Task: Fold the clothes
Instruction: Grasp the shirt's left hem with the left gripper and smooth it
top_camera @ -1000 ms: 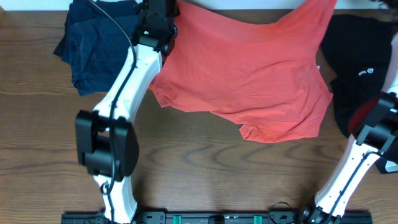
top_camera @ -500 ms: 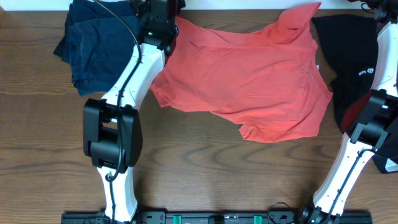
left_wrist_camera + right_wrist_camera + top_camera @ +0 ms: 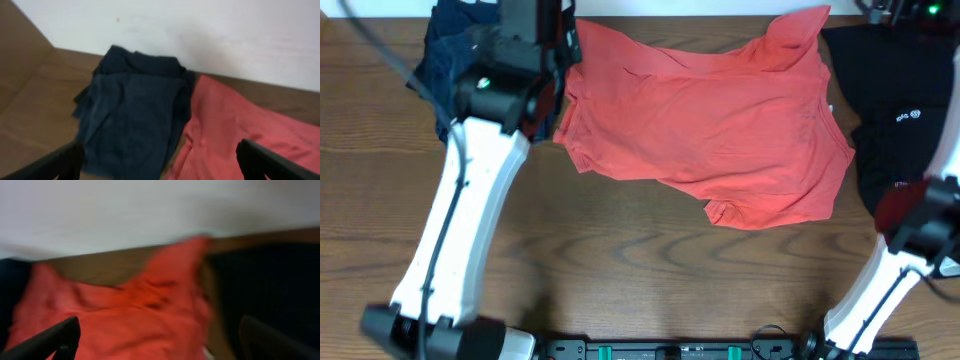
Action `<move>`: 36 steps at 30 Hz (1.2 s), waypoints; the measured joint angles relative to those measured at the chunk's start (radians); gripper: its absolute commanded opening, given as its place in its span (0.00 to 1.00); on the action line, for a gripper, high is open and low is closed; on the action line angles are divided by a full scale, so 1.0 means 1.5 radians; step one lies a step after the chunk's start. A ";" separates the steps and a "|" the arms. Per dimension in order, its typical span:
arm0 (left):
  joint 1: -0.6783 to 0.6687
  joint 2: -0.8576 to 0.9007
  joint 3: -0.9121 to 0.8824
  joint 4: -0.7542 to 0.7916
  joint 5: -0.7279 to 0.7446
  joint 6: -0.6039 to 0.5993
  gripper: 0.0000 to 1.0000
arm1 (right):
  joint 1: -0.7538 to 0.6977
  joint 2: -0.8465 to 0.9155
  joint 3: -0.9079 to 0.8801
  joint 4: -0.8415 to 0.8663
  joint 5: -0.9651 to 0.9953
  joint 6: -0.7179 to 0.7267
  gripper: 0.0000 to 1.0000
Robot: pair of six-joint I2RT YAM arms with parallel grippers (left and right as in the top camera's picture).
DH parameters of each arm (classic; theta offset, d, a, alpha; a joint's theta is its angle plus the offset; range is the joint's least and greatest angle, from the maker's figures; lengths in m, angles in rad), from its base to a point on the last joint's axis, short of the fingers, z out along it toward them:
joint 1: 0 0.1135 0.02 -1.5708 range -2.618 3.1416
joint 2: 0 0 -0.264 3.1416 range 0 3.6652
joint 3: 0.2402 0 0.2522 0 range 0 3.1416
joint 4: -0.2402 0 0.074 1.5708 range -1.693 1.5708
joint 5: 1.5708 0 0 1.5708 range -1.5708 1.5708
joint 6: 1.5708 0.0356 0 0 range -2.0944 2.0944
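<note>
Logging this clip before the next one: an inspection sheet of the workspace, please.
Surface: wooden table.
Job's things: red shirt spread out and rumpled, not folded; navy pile at its left; black garment at its right.
Clutter: nothing seen.
End effectors: left end effector open, empty; right end effector open, empty.
Cables: black cable by the left arm.
Surroundings: white wall behind.

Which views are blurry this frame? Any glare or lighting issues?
Right wrist: heavy motion blur, the red-orange T-shirt is smeared and the black garment shows no detail. Left wrist: slightly soft, but the folds in the navy garments are readable. Overhead: sharp except for motion blur on both arms, and evenly lit, no glare; the wood table grain is crisp.
</note>
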 measured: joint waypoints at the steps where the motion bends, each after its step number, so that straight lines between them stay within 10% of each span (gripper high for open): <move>1: 0.000 -0.006 0.001 -0.021 0.002 -0.004 0.98 | 0.005 -0.019 0.001 -0.018 0.043 0.006 0.99; 9: 0.001 0.020 -0.001 -0.125 0.013 -0.039 0.98 | 0.086 -0.065 0.016 -0.117 0.320 0.091 0.99; 24: 0.027 0.045 -0.022 -0.288 0.101 -0.056 0.98 | 0.158 -0.022 -0.019 -0.334 0.204 0.063 0.91; 36: 0.029 0.050 -0.346 -0.049 0.225 -0.002 0.81 | 0.158 -0.022 -0.021 -0.338 0.146 0.004 0.81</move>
